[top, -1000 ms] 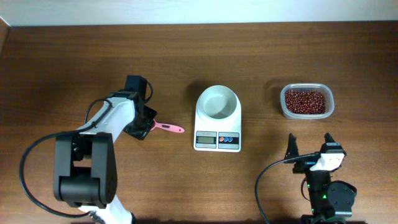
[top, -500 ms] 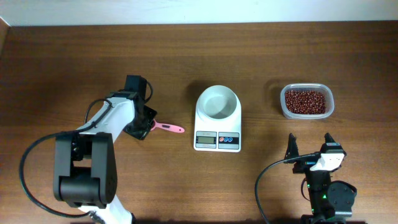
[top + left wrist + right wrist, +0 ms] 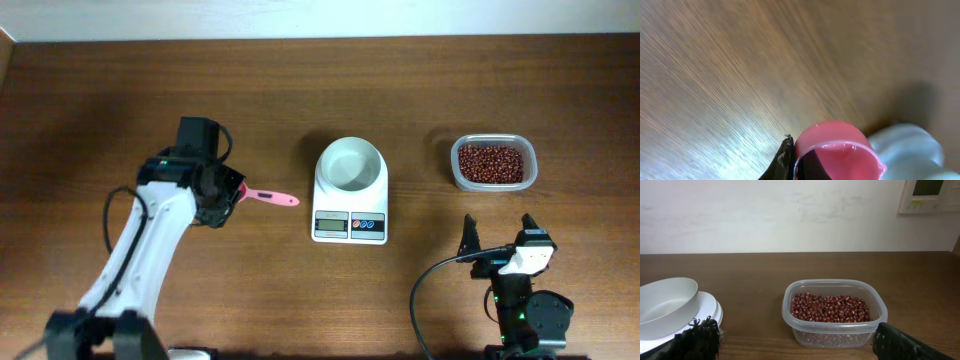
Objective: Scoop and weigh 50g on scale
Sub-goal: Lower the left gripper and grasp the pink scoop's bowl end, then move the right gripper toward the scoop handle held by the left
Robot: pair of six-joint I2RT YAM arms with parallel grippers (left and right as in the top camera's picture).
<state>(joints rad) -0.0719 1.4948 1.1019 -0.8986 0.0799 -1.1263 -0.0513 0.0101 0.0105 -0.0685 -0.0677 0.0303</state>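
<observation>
in the overhead view the left gripper (image 3: 225, 192) is in the left-centre of the frame, and its jaws are pressed together on a pink spoon (image 3: 272, 198). the thin pink part of the spoon sticks out to the right, toward the scale (image 3: 350, 205), with a gap between them. in the left wrist view the round pink cup of the spoon (image 3: 837, 147) is at the bottom edge, close to one dark finger (image 3: 785, 159), over the wood of the table (image 3: 100, 100). i cannot tell if the spoon touches the wood.

the scale is in the middle of the overhead frame, with its white bowl (image 3: 350, 163) on top and the display on its lower edge. nothing shows inside the bowl.

the beans (image 3: 490, 162) are all in a clear tub (image 3: 532, 172) at the right of the frame, well apart from the scale. in the right wrist view the beans (image 3: 830, 308) fill the bottom of the tub (image 3: 835, 332).

the right gripper (image 3: 498, 234) is at the lower right, below the tub, its jaws wide apart and holding nothing.
</observation>
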